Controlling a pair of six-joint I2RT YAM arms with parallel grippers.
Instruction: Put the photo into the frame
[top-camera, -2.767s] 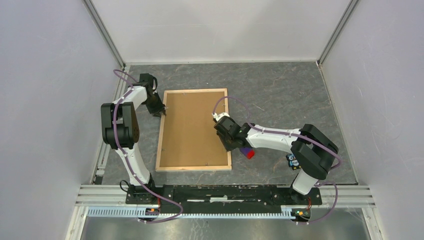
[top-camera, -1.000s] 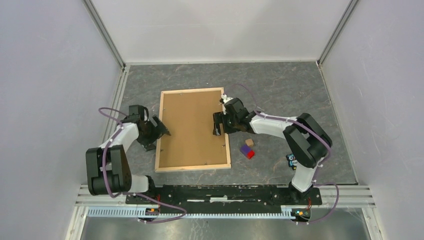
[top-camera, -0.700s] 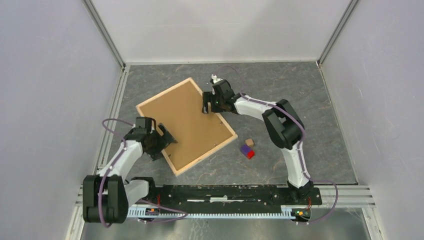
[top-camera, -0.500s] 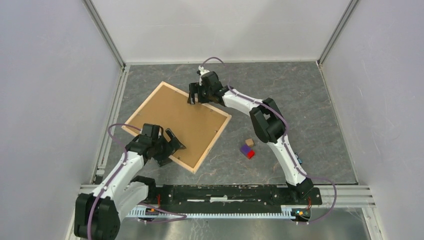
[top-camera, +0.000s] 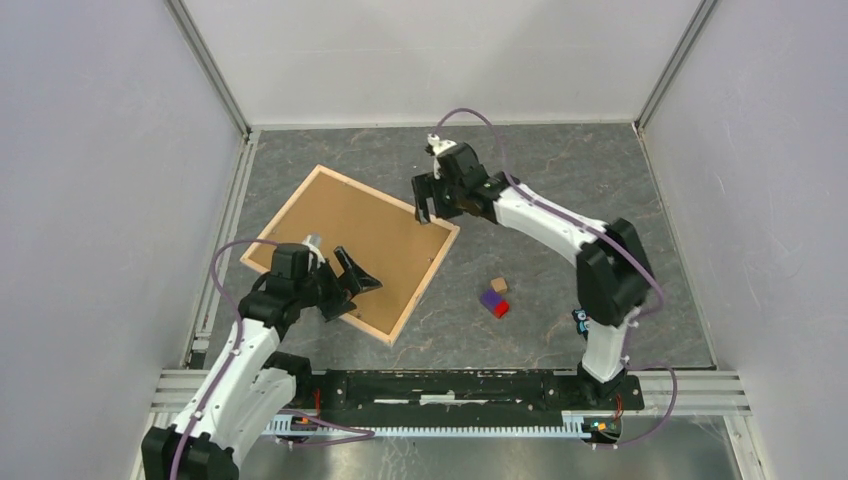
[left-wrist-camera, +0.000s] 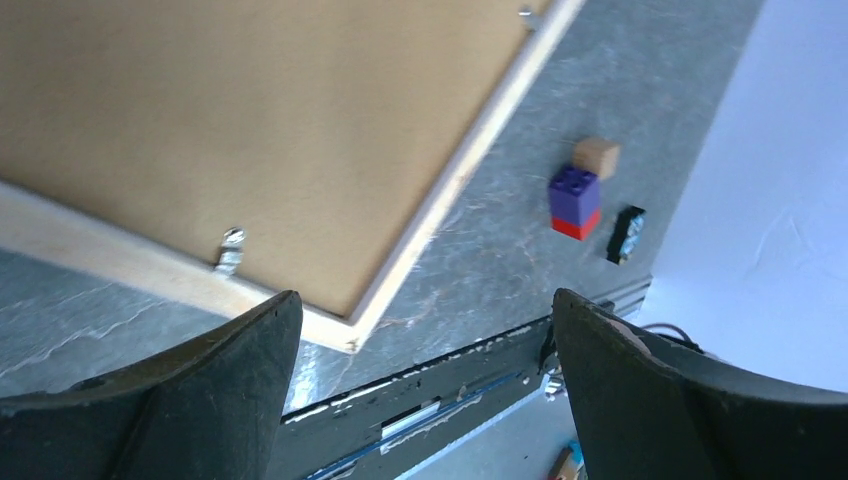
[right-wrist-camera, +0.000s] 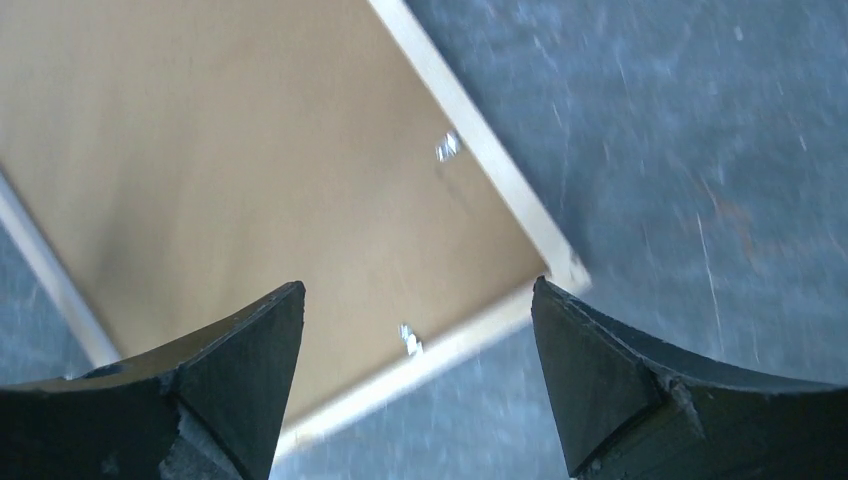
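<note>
- The frame lies back up, askew, left of centre; its brown board hides any photo from us
- Our left gripper hangs over the near corner, the right gripper over the right corner, both with jaws apart and empty
- We judge the frame light, stiff and lying flat: take it by a slat edge near a corner
- The small metal tabs look bendable; we would pry them gently

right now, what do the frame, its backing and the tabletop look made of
Frame: pale bare wood, going by its light matt slats. Backing: brown fibreboard or card, flat, matt, grainless. Tabletop: grey and veined like stone, possibly only a print.
</note>
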